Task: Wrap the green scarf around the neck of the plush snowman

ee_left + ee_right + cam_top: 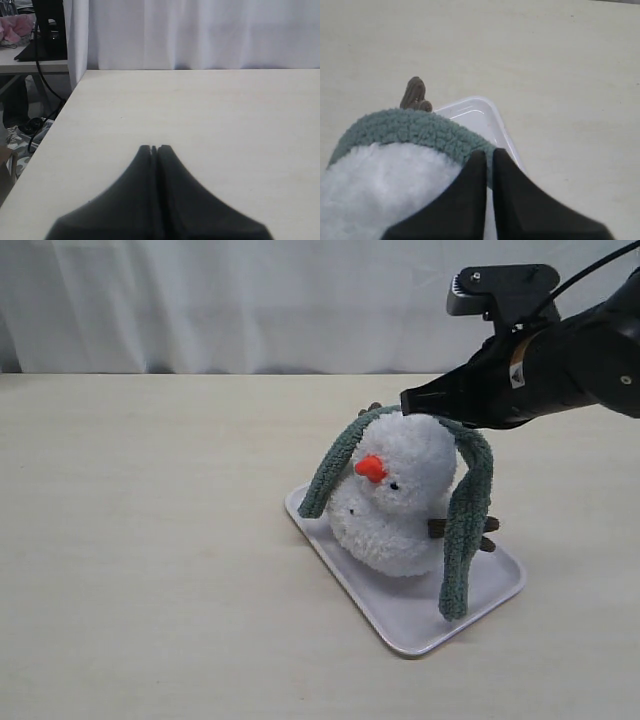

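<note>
The plush snowman point(400, 500) sits on a white tray point(400, 625), orange nose facing left. The green scarf point(468, 520) is draped over the back of its head; one end hangs down its left side, the longer end down its right side to the tray. My right gripper point(408, 403) is at the top of the head, shut on the scarf. In the right wrist view the gripper point(489, 152) pinches the scarf point(415, 129) above the white fluff point(385, 190), with a brown twig arm point(415, 95) beyond. My left gripper point(154, 148) is shut and empty over bare table, out of the exterior view.
The tray's far corner point(480, 107) shows in the right wrist view. A white curtain point(250, 300) hangs behind the table. In the left wrist view the table's left edge point(55, 125) drops off toward cables and another desk.
</note>
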You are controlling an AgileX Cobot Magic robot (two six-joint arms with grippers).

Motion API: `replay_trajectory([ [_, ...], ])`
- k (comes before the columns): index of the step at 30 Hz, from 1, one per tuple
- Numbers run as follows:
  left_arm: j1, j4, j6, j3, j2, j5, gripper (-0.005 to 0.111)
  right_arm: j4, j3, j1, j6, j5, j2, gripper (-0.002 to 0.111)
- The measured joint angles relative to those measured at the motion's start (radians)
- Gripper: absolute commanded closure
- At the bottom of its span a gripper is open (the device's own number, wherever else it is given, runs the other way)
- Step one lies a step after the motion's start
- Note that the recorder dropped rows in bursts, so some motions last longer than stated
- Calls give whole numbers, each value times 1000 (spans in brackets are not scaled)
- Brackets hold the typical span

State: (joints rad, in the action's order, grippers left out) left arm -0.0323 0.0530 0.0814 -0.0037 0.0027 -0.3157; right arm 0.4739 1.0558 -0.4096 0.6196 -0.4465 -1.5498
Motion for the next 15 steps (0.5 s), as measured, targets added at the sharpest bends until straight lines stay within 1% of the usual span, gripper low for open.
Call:
replay_trajectory([
  [6, 0, 0, 0, 0, 0, 0, 107, 146, 0, 0, 84, 10, -79, 104],
  [15, 0, 0, 0, 0, 0, 0, 107, 158, 0, 0, 103, 66, -135, 104],
])
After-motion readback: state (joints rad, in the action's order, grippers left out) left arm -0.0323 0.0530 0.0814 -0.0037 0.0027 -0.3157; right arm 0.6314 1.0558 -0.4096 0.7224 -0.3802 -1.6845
